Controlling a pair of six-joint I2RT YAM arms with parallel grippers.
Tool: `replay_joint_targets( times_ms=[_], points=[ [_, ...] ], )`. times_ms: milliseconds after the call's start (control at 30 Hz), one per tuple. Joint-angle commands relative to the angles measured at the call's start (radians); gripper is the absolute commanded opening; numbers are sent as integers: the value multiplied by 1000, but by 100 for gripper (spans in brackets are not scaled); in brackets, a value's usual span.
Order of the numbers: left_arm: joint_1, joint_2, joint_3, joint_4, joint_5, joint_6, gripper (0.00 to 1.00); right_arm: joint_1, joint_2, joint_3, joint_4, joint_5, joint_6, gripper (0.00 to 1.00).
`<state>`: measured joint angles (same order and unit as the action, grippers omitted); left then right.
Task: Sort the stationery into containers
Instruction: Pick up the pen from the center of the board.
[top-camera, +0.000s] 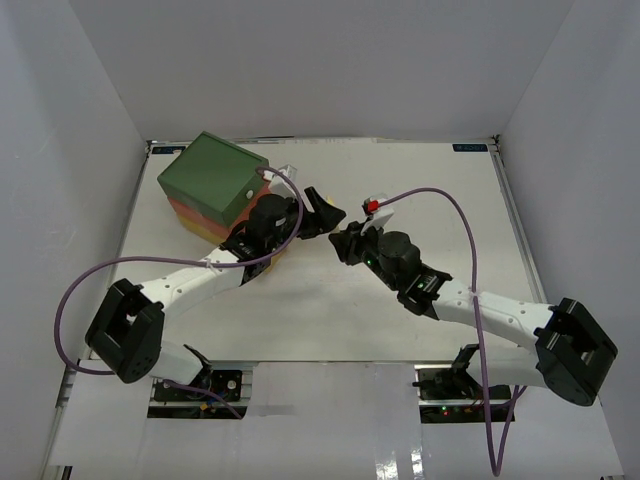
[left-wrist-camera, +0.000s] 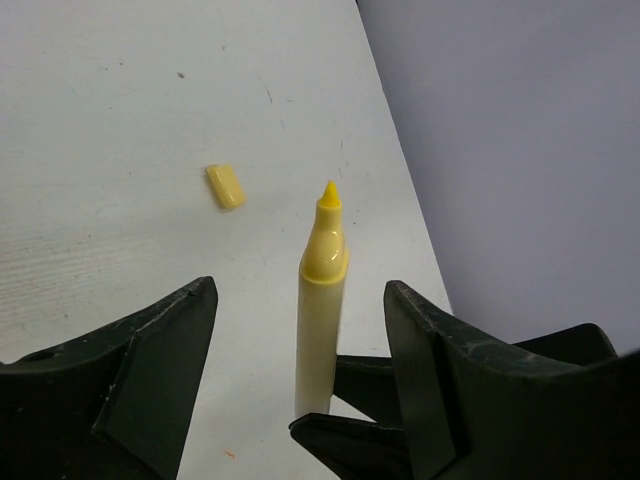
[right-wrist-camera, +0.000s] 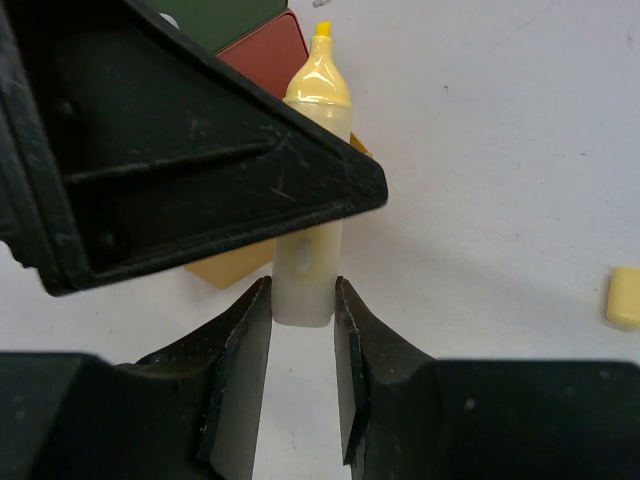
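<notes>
Chest (top-camera: 213, 180) stands close left of the left hand (top-camera: 328, 213); bare table (top-camera: 430, 160) opens ahead around a cap (left-wrist-camera: 226, 186).

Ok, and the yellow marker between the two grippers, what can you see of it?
The yellow marker is a stubby highlighter of glossy plastic: pale cream barrel, brighter yellow shoulder, pointed nib. It is uncapped; a small yellow cap lies apart from it on the white table. The right gripper pinches its butt end, so it sticks straight out, nib towards the chest. The left gripper straddles the barrel with jaws open, a gap on each side, not touching it.
</notes>
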<state>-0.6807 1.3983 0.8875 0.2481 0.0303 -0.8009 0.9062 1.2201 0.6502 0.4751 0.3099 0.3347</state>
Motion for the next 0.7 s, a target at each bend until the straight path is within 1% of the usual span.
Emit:
replay_joint_targets(
  times_ms=[0,267,367,400,500,667],
  points=[
    [-17,16,36,19,-17,3,77,7,-31,-9,76,15,-10,16],
    [-37,31,22,45,-15,-3,63,8,-34,-15,86,21,-5,16],
    [-39,31,18,57,-7,-6,54,8,-37,-21,91,26,-2,16],
    [-39,30,15,59,-6,-6,47,8,-39,-23,92,28,0,16],
    [-42,28,7,68,2,-11,36,10,-44,-26,94,37,6,16],
    [-42,19,-12,94,13,-9,24,8,-44,-26,91,38,9,17]
  ],
)
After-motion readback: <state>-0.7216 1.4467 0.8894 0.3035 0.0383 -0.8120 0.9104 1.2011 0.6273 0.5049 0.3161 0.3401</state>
